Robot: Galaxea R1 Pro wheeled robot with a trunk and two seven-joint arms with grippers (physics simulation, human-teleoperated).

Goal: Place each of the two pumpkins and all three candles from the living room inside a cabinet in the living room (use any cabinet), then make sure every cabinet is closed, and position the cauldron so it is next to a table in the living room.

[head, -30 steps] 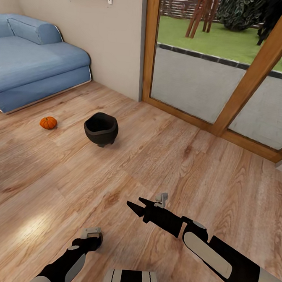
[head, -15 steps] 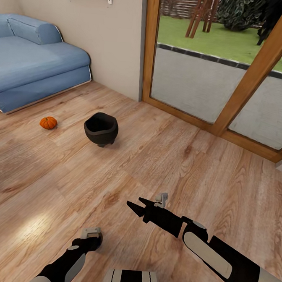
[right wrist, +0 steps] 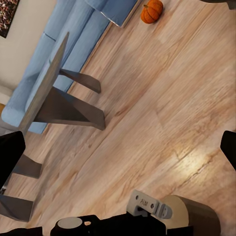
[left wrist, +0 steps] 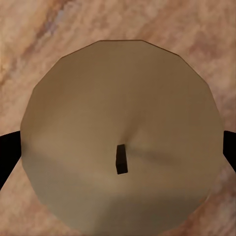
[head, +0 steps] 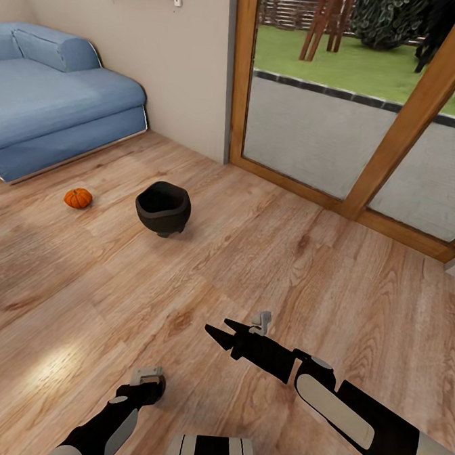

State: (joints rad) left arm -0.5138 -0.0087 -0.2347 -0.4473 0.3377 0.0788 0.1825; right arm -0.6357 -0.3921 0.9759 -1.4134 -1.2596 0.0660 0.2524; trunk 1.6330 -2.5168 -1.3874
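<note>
- Head view: a round-bellied black cauldron (head: 163, 209) is sitting upright on the wood-grain plank floor (head: 306, 260), its wide mouth facing up. A small ribbed orange pumpkin (head: 78, 198) is lying on the floor well to the cauldron's left, near the edge of a soft blue sofa (head: 53, 100) with a rounded armrest. Behind the cauldron, a plain beige wall is meeting a wood-framed glass door (head: 371, 108) with grass and paving beyond. The right gripper (head: 221, 331) is hovering low over the floor on a glossy black-and-white arm, its two pointed black fingers standing apart with nothing between them. The left gripper (head: 148, 378) is pointing down near the view's lower edge, and whether its fingers are apart or together cannot be told from here.
- Left wrist view: the flat many-sided beige top of a candle (left wrist: 120, 135) is showing against the marbled brown floor, with a short dark wick standing near its middle. The black fingers (left wrist: 7, 155) of the left gripper are sitting at the candle's two opposite sides, gripping it.
- Right wrist view: the pumpkin (right wrist: 152, 11) is lying on the planks beside the sofa (right wrist: 73, 44). A table (right wrist: 46, 91) with a thin flat top and slanted grey legs is standing near the sofa. The candle (right wrist: 189, 214), a stubby beige cylinder, is sitting in the left gripper (right wrist: 147, 206).
</note>
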